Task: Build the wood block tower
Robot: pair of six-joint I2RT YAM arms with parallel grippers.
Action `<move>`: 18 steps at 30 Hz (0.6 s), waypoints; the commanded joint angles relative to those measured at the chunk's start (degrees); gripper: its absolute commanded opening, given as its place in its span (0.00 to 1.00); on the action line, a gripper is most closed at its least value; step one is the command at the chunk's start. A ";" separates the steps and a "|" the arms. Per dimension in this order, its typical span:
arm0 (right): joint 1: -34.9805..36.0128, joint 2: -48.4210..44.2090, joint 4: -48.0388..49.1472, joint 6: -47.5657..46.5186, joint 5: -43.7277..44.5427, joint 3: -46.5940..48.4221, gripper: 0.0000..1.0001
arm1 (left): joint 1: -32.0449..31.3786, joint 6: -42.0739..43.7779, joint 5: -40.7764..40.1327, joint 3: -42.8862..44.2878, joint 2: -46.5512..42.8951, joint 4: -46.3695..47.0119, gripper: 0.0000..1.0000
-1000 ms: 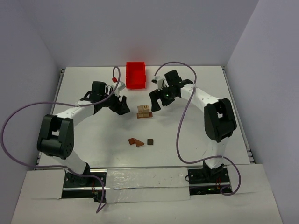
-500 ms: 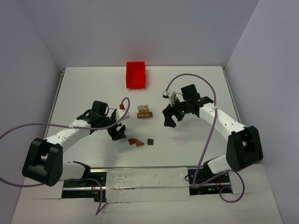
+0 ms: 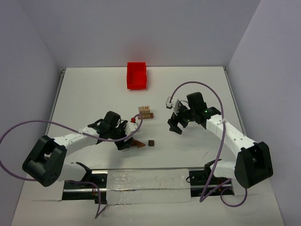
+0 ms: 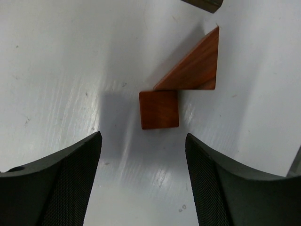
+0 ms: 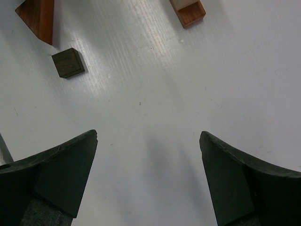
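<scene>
The wood block tower (image 3: 145, 112) is a short stack of tan cubes on a reddish-brown flat piece, mid-table. Its base corner (image 5: 190, 12) shows at the top of the right wrist view. In front of it lie two reddish-brown blocks (image 3: 138, 143), touching. The small square one (image 4: 159, 109) lies just ahead of my left gripper (image 4: 142, 139), which is open and holds nothing. The long one (image 4: 193, 68) slants to its right. A dark brown cube (image 3: 151, 142) lies to their right. My right gripper (image 3: 175, 125) hovers open and empty right of the tower, over bare table (image 5: 148, 136).
A red plastic bin (image 3: 137, 75) stands at the back of the white table, behind the tower. Purple cables loop from both arms over the table's sides. The dark cube (image 5: 68, 62) and the end of a reddish block (image 5: 37, 16) show in the right wrist view.
Both arms have come forward from near the bin. The left gripper swept forward and down to the loose reddish blocks, its jaws slightly narrower. The right gripper settled right of the tower.
</scene>
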 commanded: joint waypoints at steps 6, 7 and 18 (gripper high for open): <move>0.25 -1.43 3.61 0.29 1.94 -1.04 0.96 | -4.11 -6.17 -4.40 2.03 4.31 7.35 0.73; 0.25 -1.37 3.61 0.34 2.10 -1.10 0.96 | -4.75 -6.49 -4.56 1.92 4.58 7.73 0.72; 0.33 -0.81 3.43 1.25 2.56 -0.60 0.94 | -6.03 -9.69 -6.40 2.29 5.54 7.02 0.61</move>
